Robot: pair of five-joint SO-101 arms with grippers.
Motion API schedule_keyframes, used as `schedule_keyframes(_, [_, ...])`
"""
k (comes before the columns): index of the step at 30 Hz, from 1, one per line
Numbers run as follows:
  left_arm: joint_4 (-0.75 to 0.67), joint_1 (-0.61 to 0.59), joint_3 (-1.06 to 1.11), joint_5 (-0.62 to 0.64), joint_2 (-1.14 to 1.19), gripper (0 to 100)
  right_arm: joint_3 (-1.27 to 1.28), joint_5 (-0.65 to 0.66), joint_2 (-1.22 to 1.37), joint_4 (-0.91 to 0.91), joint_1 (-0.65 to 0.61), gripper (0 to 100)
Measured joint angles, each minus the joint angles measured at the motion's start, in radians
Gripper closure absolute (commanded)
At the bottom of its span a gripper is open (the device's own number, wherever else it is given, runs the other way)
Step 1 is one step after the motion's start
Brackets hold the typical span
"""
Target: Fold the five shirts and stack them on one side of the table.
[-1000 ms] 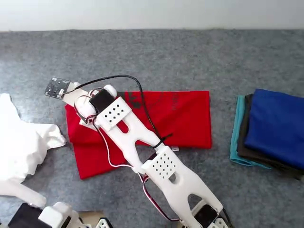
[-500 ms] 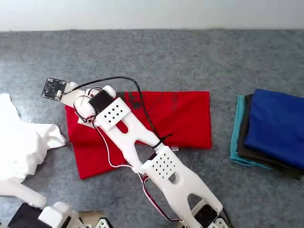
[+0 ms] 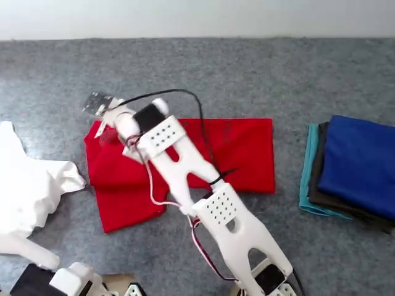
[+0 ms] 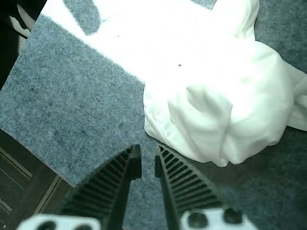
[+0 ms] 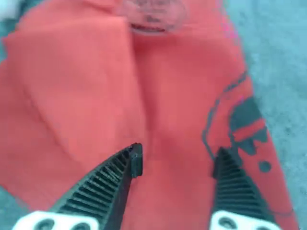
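A red shirt [image 3: 234, 151] lies folded into a wide band at the table's middle. My right gripper [image 3: 116, 123] hangs over its far left corner. In the right wrist view the right gripper [image 5: 177, 160] is open just above the red shirt [image 5: 86, 96], with nothing between its fingers. A crumpled white shirt [image 3: 28, 185] lies at the left edge. My left gripper [image 4: 146, 160] is slightly open and empty over grey carpet, just beside the white shirt [image 4: 216, 110]. A stack of folded shirts [image 3: 352, 166], blue on top, sits at the right.
The grey carpeted table [image 3: 247, 74] has free room along its far side and between the red shirt and the stack. The left arm's base [image 3: 62, 280] sits at the near left edge. A black cable [image 3: 185, 98] loops over the right arm.
My right arm has swung toward the far right, and its wrist still sits over the red shirt's far left corner. The shirts have not moved.
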Motion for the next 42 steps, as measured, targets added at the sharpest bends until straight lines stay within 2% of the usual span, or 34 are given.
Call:
schedule_keyframes(3, [0.0,0.0,0.0,0.0,0.0,94,0.012,0.0,0.0,0.0,0.014,98.3])
schedule_keyframes(12, [0.0,0.0,0.0,0.0,0.0,94,0.13,0.0,0.0,0.0,-0.015,98.6])
schedule_keyframes(21, [0.0,0.0,0.0,0.0,0.0,94,0.213,0.0,0.0,0.0,0.08,98.7])
schedule_keyframes(30, [-0.011,-0.002,0.0,0.0,0.0,94,0.219,-0.002,-0.196,0.002,-0.032,98.3])
schedule_keyframes(34, [-0.04,-0.04,0.0,0.0,0.0,94,0.348,-0.005,-0.313,0.002,-0.091,98.1])
schedule_keyframes(36, [-0.044,-0.043,0.0,-0.005,0.0,94,0.463,-0.005,-0.379,0.002,-0.129,94.6])
schedule_keyframes(40, [-0.048,-0.041,0.0,-0.014,0.0,94,0.709,-0.005,-0.466,0.003,-0.227,76.4])
schedule_keyframes(42, [-0.048,-0.041,0.0,-0.014,0.0,94,0.79,-0.006,-0.473,0.003,-0.276,70.9])
